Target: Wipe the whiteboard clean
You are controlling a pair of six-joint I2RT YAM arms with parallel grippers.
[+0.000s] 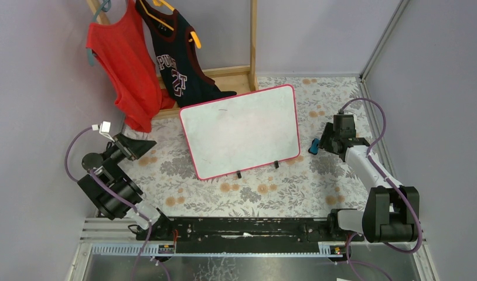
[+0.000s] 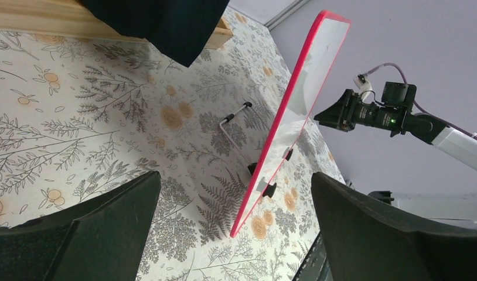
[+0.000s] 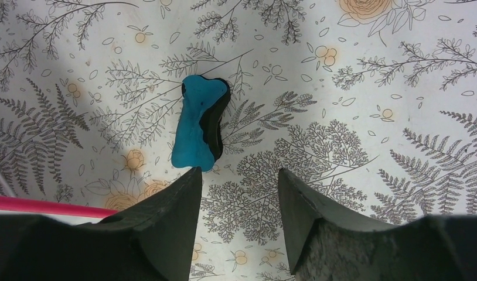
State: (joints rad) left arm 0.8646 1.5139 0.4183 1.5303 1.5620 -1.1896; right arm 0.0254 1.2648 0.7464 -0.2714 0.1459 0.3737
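Observation:
The whiteboard (image 1: 239,132) stands tilted on small black feet in the middle of the floral table, and its pink-red frame shows edge-on in the left wrist view (image 2: 295,111). Its face looks almost blank, with one short dark mark near the top and faint smudges. A blue eraser with a black underside (image 3: 195,126) lies flat on the cloth to the right of the board (image 1: 313,146). My right gripper (image 3: 239,171) hovers over the cloth just short of the eraser, open, with only cloth between its fingers. My left gripper (image 2: 236,175) is wide open and empty, left of the board (image 1: 139,146).
A wooden rack (image 1: 230,76) at the back holds a red jersey (image 1: 128,64) and a dark jersey (image 1: 177,55). A metal prop (image 2: 233,120) sticks out behind the board. Grey walls close in on both sides. The black rail (image 1: 242,228) runs along the near edge.

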